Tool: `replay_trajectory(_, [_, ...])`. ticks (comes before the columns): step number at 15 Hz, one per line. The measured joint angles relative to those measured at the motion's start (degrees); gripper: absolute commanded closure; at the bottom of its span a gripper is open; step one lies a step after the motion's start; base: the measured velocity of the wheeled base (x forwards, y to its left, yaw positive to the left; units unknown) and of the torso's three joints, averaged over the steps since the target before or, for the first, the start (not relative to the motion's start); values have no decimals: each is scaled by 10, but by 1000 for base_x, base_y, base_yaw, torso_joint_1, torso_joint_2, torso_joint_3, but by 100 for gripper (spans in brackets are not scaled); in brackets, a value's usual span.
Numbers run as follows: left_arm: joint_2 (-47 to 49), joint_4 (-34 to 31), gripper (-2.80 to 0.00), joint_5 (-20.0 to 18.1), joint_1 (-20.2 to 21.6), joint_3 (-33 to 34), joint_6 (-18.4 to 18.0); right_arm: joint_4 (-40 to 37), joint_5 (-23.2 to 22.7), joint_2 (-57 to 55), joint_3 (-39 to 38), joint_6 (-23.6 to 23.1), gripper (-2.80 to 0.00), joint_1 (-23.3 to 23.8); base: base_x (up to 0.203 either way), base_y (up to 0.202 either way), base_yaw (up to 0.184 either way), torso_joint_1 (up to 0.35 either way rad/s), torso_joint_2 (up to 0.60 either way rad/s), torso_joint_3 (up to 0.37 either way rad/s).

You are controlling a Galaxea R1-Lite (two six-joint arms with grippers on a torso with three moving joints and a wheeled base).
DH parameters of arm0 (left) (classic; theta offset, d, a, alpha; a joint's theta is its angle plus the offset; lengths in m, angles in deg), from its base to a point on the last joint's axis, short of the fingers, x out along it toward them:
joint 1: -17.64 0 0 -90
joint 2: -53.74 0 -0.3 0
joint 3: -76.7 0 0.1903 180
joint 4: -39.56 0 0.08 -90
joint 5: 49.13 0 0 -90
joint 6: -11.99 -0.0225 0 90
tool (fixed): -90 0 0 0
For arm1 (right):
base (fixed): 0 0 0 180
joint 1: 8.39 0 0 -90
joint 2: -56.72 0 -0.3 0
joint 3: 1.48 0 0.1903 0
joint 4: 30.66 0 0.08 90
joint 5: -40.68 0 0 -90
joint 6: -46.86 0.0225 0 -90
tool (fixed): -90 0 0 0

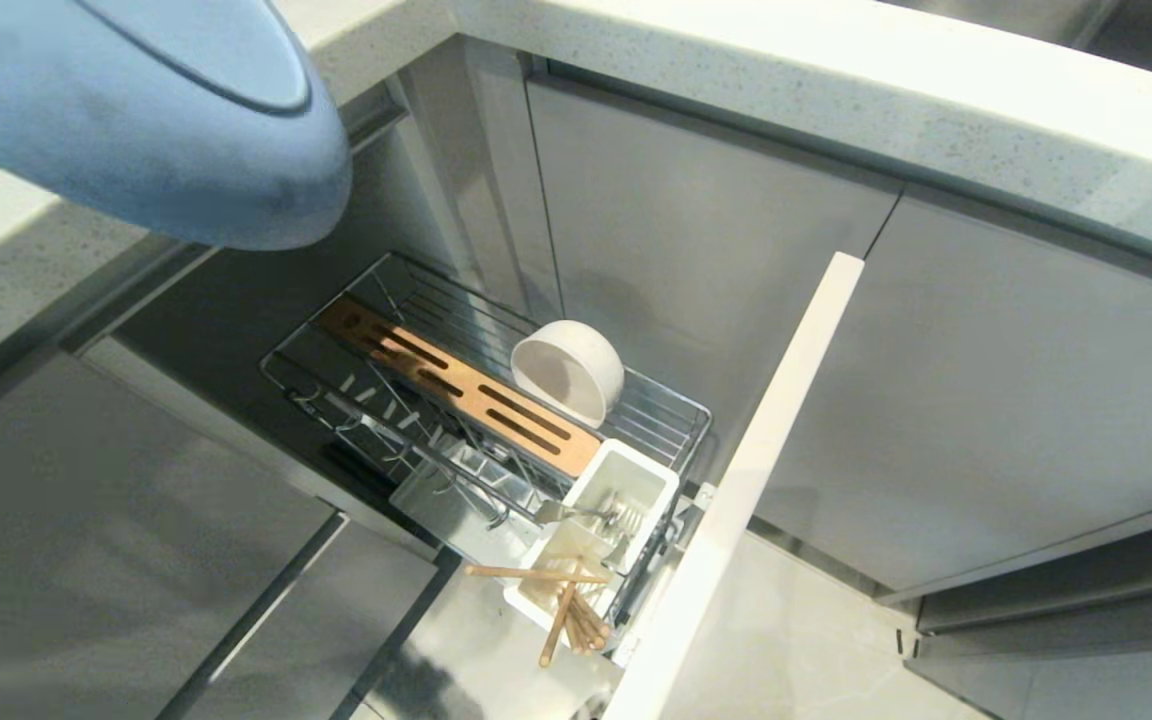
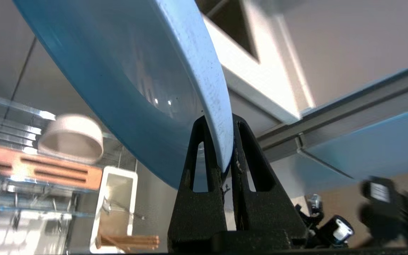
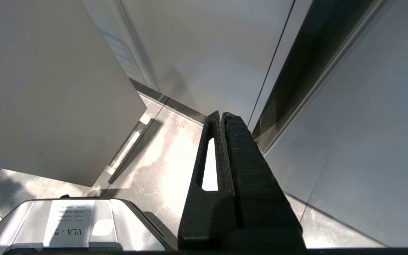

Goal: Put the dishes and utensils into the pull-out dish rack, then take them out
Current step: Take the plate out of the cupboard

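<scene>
Black textured left hand [image 2: 225,156], triangular slotted fingers [image 2: 198,166]

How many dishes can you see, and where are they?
2. The light-blue plate is held up by the left gripper above the counter. The white bowl sits tilted in the pull-out dish rack. Others may be hidden.

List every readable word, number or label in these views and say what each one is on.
"VLA - 9": printed on a white label, seen upside down, stuck on the grey robot body in the right wrist view.
Smaller lines on the same label: too small to read.
White sticker on a dark part in the left wrist view: blurred, unreadable.
Head view: no text.
</scene>
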Motion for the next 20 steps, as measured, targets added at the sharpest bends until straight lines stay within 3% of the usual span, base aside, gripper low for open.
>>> replay_trajectory(3, [-35, 1, 0, -30, 45, 1, -24, 0, 0, 0, 0, 0, 0, 0, 0, 0, 0, 0, 0, 0])
replay_trajectory(6, [-61, 5, 0, -66, 150, -2, -61, 0, 0, 0, 0, 0, 0, 0, 0, 0, 0, 0, 0, 0])
replay_trajectory(10, [-95, 32, 0, -134, 336, -2, -85, 0, 0, 0, 0, 0, 0, 0, 0, 0, 0, 0, 0, 0])
replay_trajectory(14, [-107, 65, 0, -147, 551, -4, -92, 0, 0, 0, 0, 0, 0, 0, 0, 0, 0, 0, 0, 0])
replay_trajectory(15, [-106, 61, 0, -147, 600, -13, -100, 0, 0, 0, 0, 0, 0, 0, 0, 0, 0, 0, 0, 0])
replay_trajectory(17, [-96, 23, 0, -144, 655, -60, -126, 0, 0, 0, 0, 0, 0, 0, 0, 0, 0, 0, 0, 0])
replay_trajectory(20, [-67, -90, 0, -132, 706, -173, -184, 0, 0, 0, 0, 0, 0, 0, 0, 0, 0, 0, 0, 0])
